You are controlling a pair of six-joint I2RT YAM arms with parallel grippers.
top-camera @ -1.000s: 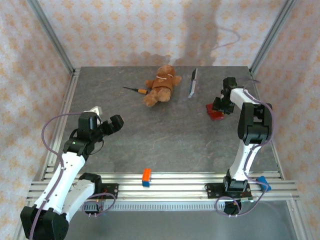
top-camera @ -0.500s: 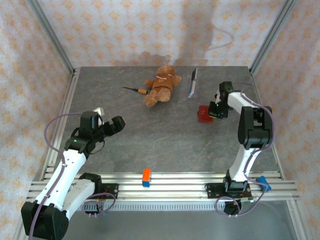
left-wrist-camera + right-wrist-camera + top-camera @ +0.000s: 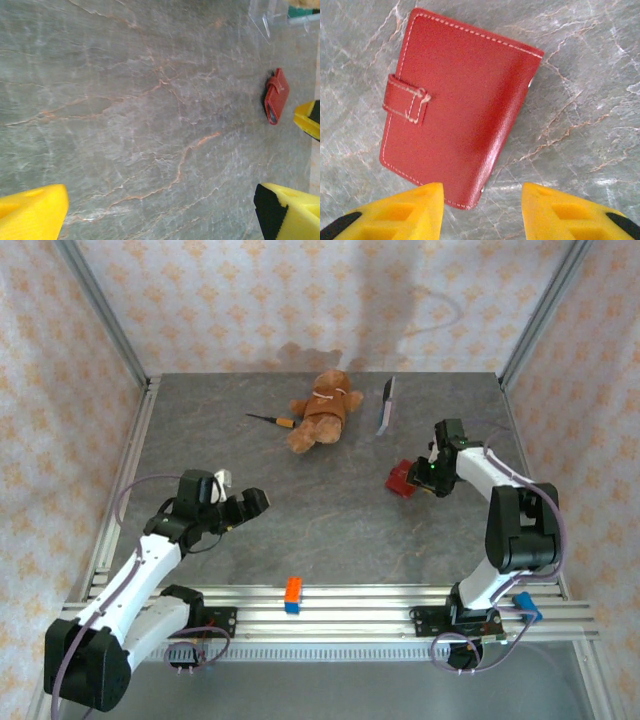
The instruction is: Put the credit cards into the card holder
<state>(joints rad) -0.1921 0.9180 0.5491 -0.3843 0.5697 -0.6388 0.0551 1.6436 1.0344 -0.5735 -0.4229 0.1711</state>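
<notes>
Bright, even, diffuse light over the grey counter [image 3: 330,525], soft grey shadow smudged on the back wall [image 3: 390,310], left wrist view hazy and soft, right wrist view crisp on the card holder [image 3: 455,110] stitching, yellow fingertips [image 3: 415,210] of the right gripper [image 3: 481,212] blurred at the lower edge.

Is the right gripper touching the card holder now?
Cannot tell. Right wrist view: the right gripper's finger overlaps the card holder's lower edge, but contact isn't plain.

The small dark red leather-like fold-over card holder [image 3: 455,115] lies closed on the grey marbled worktop [image 3: 580,75]. Its snap tab [image 3: 407,100] (white-stitched, like the edges) is fastened across the front. It rests well right of the brown plush teddy bear [image 3: 322,410], somewhat nearer the front.
</notes>
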